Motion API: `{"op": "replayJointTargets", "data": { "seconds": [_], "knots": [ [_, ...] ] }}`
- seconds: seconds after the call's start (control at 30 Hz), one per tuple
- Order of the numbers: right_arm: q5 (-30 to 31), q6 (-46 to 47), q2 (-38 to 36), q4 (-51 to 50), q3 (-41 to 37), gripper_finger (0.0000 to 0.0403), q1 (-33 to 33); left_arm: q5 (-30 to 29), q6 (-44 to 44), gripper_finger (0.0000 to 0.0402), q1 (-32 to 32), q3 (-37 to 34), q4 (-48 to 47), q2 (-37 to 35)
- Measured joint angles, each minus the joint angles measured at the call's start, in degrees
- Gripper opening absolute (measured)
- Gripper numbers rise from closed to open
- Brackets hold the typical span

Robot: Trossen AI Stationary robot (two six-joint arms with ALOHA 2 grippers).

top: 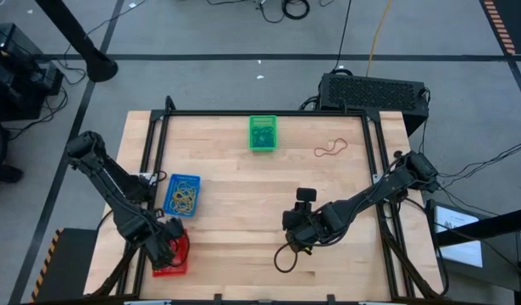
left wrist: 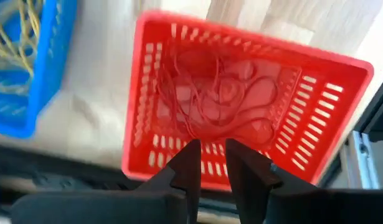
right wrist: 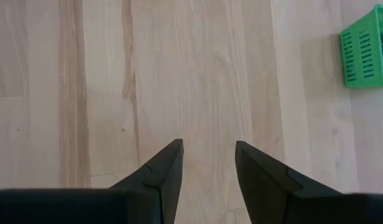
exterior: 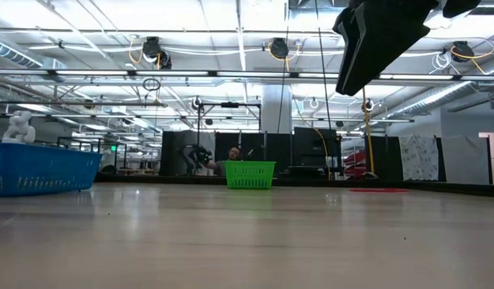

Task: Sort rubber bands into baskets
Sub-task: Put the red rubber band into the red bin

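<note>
Red rubber bands (left wrist: 222,99) lying tangled in red basket (left wrist: 241,106) at table's near left corner; yellow ones (top: 183,198) filling blue basket (top: 182,195) beside it. Hovering just above red basket: left gripper (left wrist: 211,163), fingers slightly parted, holding nothing. Waiting mid-table: right gripper (right wrist: 208,167), open, empty. Lying loose near green basket (top: 263,133): one red band (top: 331,149).

Wooden table (top: 243,212), black box (top: 374,91) behind it, grey floor (top: 201,34)

You have a green basket (top: 262,133) at the far edge, a blue basket (top: 183,195) holding yellow-tan bands (top: 184,200), a red basket (left wrist: 241,106) holding red bands (left wrist: 216,93), and one red band (top: 330,149) loose.
</note>
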Motion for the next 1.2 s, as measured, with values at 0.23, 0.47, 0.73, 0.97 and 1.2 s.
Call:
{"op": "replayJointTargets", "data": {
  "seconds": [0.23,0.47,0.73,0.97,1.2],
  "knots": [
    [-3.7,-3.7,-0.4,0.3,0.0,0.0139,-2.3,-12.4,14.9,0.0080,4.3,0.0,0.2,0.0],
    [-8.0,-12.2,-5.4,-3.7,-0.1,0.0139,-11.1,-22.9,39.2,0.0079,14.0,-0.3,9.2,-0.3],
    [-15.6,-15.3,-22.8,-4.5,-14.5,0.0139,-29.5,-22.9,62.2,0.0079,27.7,-7.5,25.1,-6.5],
    [-21.4,-24.4,-34.9,7.2,-32.1,0.0139,-46.0,-10.2,72.3,0.0079,40.1,-19.8,54.6,-19.2],
    [-25.9,-33.8,-32.0,15.5,-37.2,0.0139,-59.9,3.0,74.6,0.0079,44.9,-26.9,81.1,-19.6]
  ]
}}
